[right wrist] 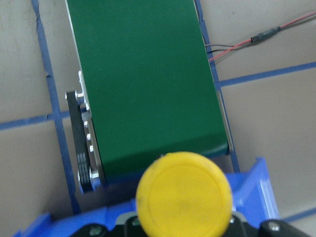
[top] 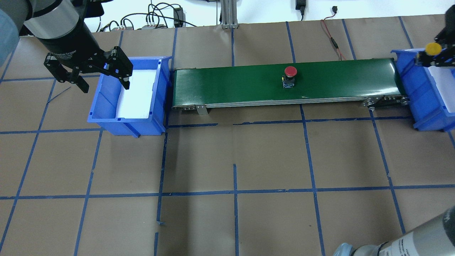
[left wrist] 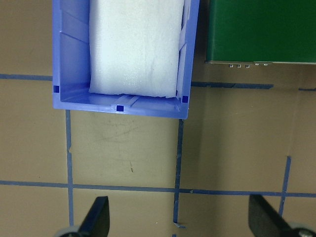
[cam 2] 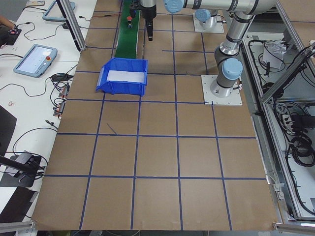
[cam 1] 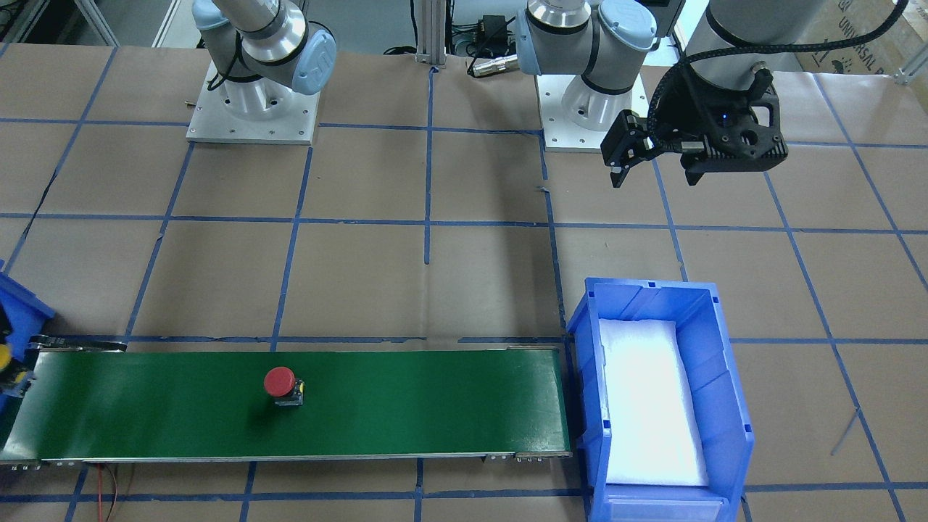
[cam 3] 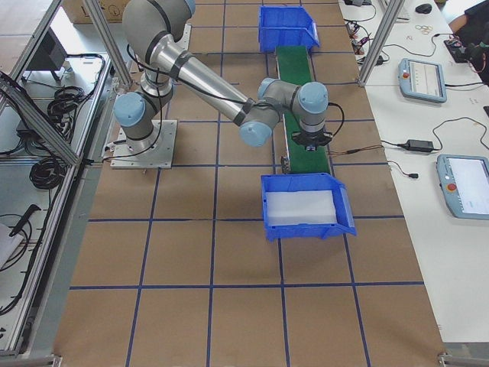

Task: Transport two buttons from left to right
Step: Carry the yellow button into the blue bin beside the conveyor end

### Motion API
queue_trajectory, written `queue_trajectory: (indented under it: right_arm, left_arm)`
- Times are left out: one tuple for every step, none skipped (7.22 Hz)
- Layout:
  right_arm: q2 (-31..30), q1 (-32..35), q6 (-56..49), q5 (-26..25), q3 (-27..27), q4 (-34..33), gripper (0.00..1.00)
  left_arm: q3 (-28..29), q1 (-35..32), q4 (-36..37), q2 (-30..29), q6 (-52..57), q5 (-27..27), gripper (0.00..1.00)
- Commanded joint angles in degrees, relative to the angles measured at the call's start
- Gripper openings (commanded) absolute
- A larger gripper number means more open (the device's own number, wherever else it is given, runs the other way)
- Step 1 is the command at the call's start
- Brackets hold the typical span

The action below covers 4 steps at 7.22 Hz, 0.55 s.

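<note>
The red button point(top: 290, 72) stands upright on the green conveyor belt point(top: 231, 85), right of its middle; it also shows in the front view point(cam 1: 280, 382). My right gripper point(top: 432, 58) is shut on the yellow button point(top: 433, 48) and holds it over the right blue bin's point(top: 423, 106) rim at the belt's end. The right wrist view shows the yellow cap point(right wrist: 183, 195) close up, with the belt point(right wrist: 143, 84) beyond it. My left gripper point(top: 105, 87) is open and empty above the bare table beside the left blue bin, as the front view point(cam 1: 655, 177) also shows.
The left bin holds only a white foam pad point(top: 137, 94). A red and black wire point(top: 332, 39) lies behind the belt. Brown paper with blue tape lines point(top: 234, 192) covers the table. The arm bases point(cam 1: 254, 109) stand at the robot's side.
</note>
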Motion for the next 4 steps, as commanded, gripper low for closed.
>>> queue_trajectory:
  right_arm:
    - [3.75,-6.99,-13.57,0.63,-2.94,2.30,0.08]
    - [9.35,-8.58,-18.31,1.59,-5.65,1.95,0.08]
    - [13.15,-8.60,-20.27,1.08,-8.28,1.86,0.08]
    - [14.15,-8.60,-20.12,0.64,-8.31,1.60,0.07]
  left_arm:
    - [0.00,0.00,-0.07,0.00,0.00,0.00,1.00]
    - [0.00,0.00,0.02,0.00,0.00,0.00,1.00]
    - [0.00,0.00,0.02,0.00,0.00,0.00,1.00]
    - [0.00,0.00,-0.07,0.00,0.00,0.00,1.00]
